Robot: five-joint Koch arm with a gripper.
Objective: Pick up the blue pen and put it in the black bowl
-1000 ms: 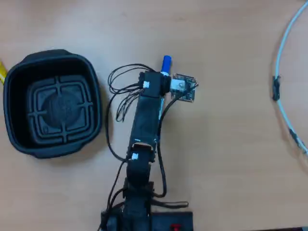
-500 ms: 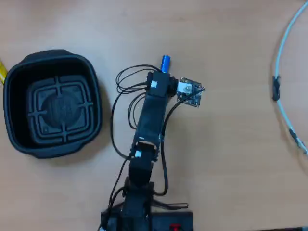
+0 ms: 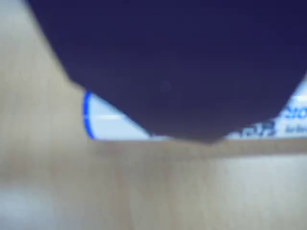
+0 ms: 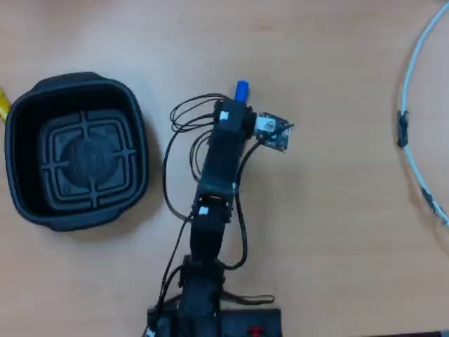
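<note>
Evidently early: the blue pen (image 4: 242, 89) lies on the desk (image 4: 337, 232) directly under the gripper (image 3: 192, 139), its grip unreadable; the black bowl (image 4: 21, 203), well off, is empty.

The overhead view was evenly and brightly lit, soft but readable; the black bowl (image 4: 76, 151) cast only a faint shadow toward four o'clock on the worktop (image 4: 337, 210). The wrist view was badly out of focus: a dark mass filled twelve o'clock, and the blue pen (image 3: 108, 122) showed smeared print.
</note>
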